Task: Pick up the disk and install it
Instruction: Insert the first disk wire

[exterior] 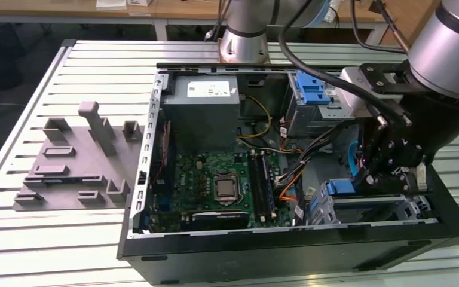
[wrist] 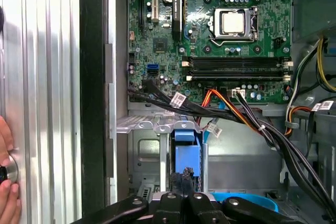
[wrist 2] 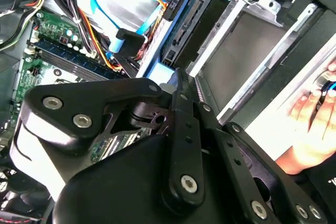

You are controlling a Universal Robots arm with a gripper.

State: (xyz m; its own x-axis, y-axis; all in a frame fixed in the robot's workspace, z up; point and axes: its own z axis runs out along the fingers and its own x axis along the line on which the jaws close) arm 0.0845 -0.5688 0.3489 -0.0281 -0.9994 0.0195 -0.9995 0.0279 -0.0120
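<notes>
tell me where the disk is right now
The disk stands on edge in the drive cage at the exterior view's right, beside the motherboard, with the gripper directly over it.

robotics lab: open computer case (exterior: 293,239) on slatted aluminium bench (exterior: 54,239).

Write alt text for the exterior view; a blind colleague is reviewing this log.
The arm's tool reaches down into the drive bay of an open computer case lying on a slatted table. The motherboard is exposed, and a grey fixture sits at the exterior view's left.

Motherboard (exterior: 217,182) inside case (exterior: 293,251), case on table (exterior: 54,239)
</notes>
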